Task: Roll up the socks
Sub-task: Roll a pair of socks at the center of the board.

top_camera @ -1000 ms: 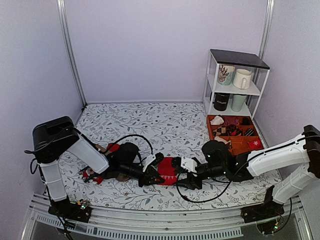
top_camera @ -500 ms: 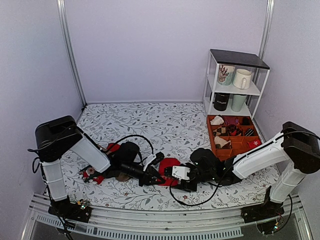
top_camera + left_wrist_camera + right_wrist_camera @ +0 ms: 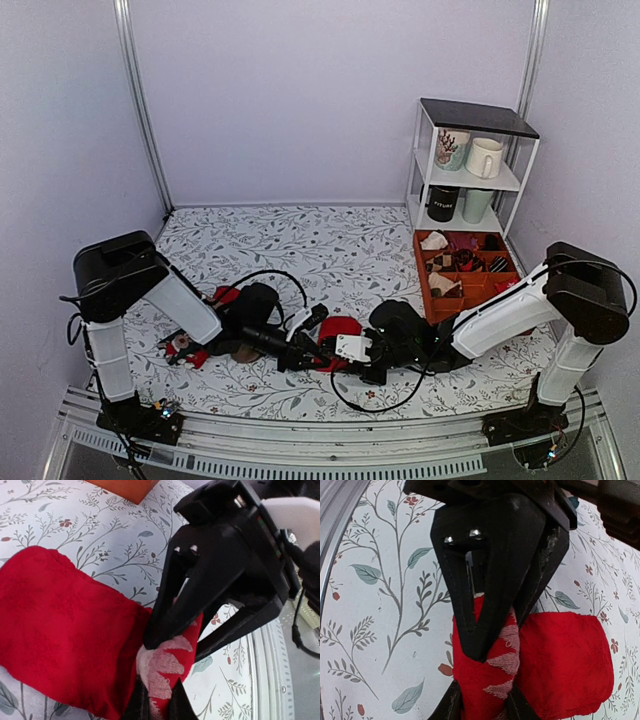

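The red socks [image 3: 340, 327] lie bunched on the floral table near the front middle. My left gripper [image 3: 318, 353] reaches in from the left and my right gripper [image 3: 336, 355] from the right; they meet tip to tip at the socks' near edge. In the left wrist view my left gripper [image 3: 157, 692] is shut on the socks' [image 3: 65, 630] folded end with its pale pattern, and the right gripper's fingers [image 3: 159, 630] press on the same fold. In the right wrist view my right gripper [image 3: 482, 694] is closing on the socks [image 3: 565, 660], opposite the left gripper's fingers [image 3: 480, 640].
A pile of other socks [image 3: 215, 297] and a patterned one [image 3: 183, 349] lie by the left arm. An orange tray [image 3: 478, 290] of small items and a white shelf [image 3: 427, 180] with mugs stand at the right. Black cables loop over the table.
My right gripper has moved down to the socks and now meets the left gripper there. The left arm has barely moved.
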Available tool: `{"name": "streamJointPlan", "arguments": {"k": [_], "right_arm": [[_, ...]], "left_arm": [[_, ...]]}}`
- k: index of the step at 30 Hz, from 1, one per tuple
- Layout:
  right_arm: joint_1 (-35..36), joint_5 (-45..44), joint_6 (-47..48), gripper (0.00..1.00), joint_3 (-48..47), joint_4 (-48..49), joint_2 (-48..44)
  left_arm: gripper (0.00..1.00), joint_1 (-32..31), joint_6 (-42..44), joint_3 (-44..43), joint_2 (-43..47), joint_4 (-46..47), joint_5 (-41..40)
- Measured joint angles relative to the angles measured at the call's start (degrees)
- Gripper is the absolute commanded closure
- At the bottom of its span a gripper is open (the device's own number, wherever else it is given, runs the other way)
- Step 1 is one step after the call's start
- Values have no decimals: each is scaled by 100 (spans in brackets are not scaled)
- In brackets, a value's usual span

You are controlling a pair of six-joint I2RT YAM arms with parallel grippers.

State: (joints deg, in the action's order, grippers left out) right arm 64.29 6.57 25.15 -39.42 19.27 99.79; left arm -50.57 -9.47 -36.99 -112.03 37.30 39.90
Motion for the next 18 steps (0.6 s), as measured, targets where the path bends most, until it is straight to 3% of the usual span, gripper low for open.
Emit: {"name": "streamJointPlan", "arguments": {"k": [5,10,18], "right_arm": [[-9,44,-273,80,-199,-319,50],[-153,614,-748,80,-450,-463,243],[-879,2398,-1646,80,-693,-555,706]], "left_arm": [[70,20,46,-13,31,-48,13],[54,-22,245,505,761,-258,-544],[47,-127,1180,1585,2367,-24,-1469]]}}
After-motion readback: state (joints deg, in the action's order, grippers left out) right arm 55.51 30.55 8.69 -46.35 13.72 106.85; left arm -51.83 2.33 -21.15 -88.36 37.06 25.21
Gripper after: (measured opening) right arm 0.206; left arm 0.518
